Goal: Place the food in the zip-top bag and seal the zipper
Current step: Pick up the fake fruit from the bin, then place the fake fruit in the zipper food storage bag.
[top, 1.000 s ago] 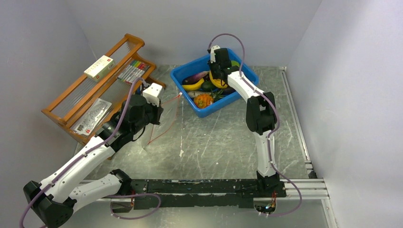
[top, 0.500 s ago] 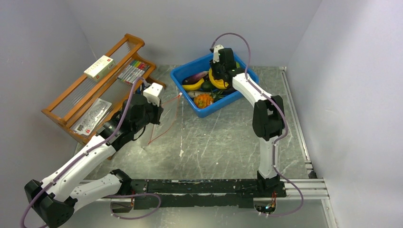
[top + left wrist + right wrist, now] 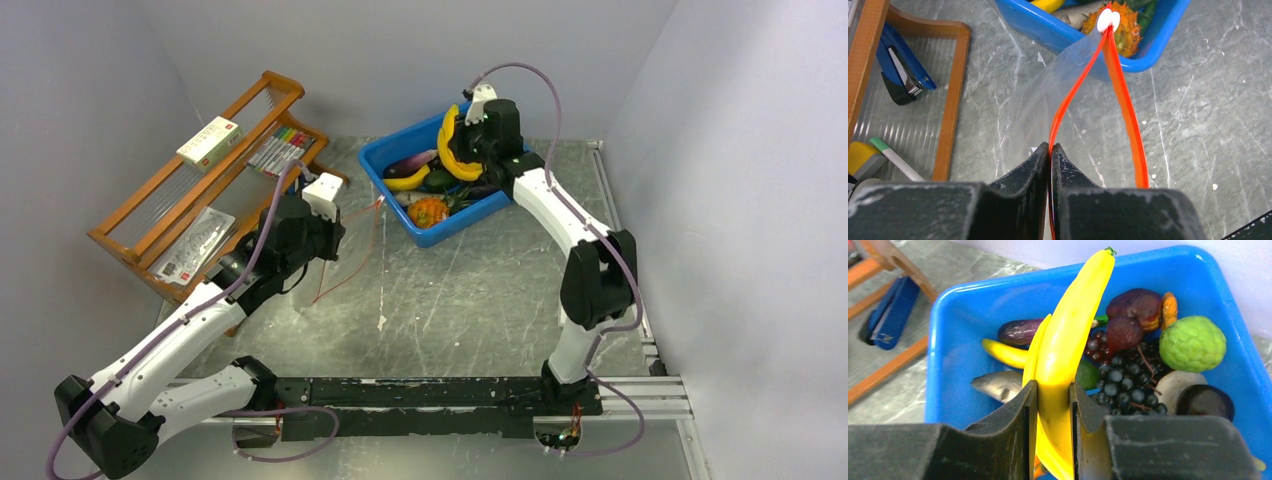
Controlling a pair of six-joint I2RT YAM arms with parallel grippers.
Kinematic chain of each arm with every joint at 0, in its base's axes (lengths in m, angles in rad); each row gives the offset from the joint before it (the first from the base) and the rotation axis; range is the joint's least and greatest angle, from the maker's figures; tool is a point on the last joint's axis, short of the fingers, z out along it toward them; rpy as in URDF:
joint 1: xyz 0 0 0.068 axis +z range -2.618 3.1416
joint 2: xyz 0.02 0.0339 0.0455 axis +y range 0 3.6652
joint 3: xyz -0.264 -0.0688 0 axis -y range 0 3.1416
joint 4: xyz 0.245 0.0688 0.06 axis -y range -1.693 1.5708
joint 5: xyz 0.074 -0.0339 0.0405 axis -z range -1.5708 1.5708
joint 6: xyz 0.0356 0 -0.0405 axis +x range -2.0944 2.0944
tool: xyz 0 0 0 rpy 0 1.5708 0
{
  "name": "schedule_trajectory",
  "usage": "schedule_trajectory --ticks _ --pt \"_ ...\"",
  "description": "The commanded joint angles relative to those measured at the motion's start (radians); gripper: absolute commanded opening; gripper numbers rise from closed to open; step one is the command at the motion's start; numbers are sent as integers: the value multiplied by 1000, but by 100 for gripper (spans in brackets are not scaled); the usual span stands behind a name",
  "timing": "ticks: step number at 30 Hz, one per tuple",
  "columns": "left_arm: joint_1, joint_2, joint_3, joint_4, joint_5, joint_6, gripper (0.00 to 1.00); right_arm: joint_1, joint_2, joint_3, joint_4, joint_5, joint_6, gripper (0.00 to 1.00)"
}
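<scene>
My right gripper (image 3: 1052,390) is shut on the yellow banana bunch (image 3: 1068,340) and holds it above the blue bin; it shows in the top view (image 3: 447,140) too. In the bin lie a dark grape cluster (image 3: 1120,380), a bumpy green ball (image 3: 1192,342), a second banana (image 3: 1003,354) and a spiky orange fruit (image 3: 428,211). My left gripper (image 3: 1050,148) is shut on one side of the red-orange zipper (image 3: 1068,100) of the clear zip-top bag (image 3: 1048,95), with its mouth hanging open. The bag shows in the top view (image 3: 350,250) left of the bin.
The blue bin (image 3: 400,160) stands at the back middle of the table. A wooden rack (image 3: 190,190) with a box, markers and a blue stapler (image 3: 903,65) stands at the left. Grey walls close in on both sides and the back.
My right gripper has lifted the banana bunch up out of the bin and the right arm has swung to the right. The left arm and the bag have barely moved.
</scene>
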Motion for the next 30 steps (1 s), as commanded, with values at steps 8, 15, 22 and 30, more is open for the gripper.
schedule_trajectory --ticks 8,15,22,30 --pt "34 9 1 56 75 -42 7 140 -429 -558 618 -66 -229 4" --pt "41 22 2 57 84 -52 7 283 -536 -790 809 -45 -711 2" --pt "51 28 3 67 92 -88 7 331 -589 -850 856 -1 -841 1" --pt "54 51 33 89 155 -142 7 314 -678 -825 874 -22 -256 0"
